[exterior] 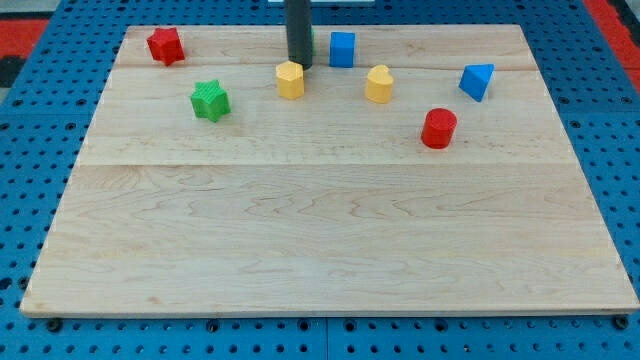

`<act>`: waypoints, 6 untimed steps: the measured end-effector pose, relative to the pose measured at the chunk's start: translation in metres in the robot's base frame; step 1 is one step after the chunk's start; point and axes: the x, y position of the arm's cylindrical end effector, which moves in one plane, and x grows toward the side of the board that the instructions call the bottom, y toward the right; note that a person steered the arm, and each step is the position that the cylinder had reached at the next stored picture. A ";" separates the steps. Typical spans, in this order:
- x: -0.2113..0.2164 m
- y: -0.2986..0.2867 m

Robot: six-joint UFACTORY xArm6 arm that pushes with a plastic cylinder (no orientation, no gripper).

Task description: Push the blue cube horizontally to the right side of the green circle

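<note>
The blue cube (342,48) sits near the view's top edge of the wooden board, just right of centre. My tip (298,65) is down on the board to the cube's left, about a block's width away and not touching it. The rod hides most of the green circle (311,40); only a thin green sliver shows at the rod's right edge, between the rod and the blue cube. A yellow hexagon block (290,79) lies directly below my tip, almost touching it.
A yellow heart (378,84) lies below and right of the blue cube. A blue triangle (477,80) and a red cylinder (438,128) are further right. A green star (210,100) and a red star (165,45) are at the left.
</note>
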 end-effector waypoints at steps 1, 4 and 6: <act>-0.022 0.067; -0.023 0.033; -0.075 0.041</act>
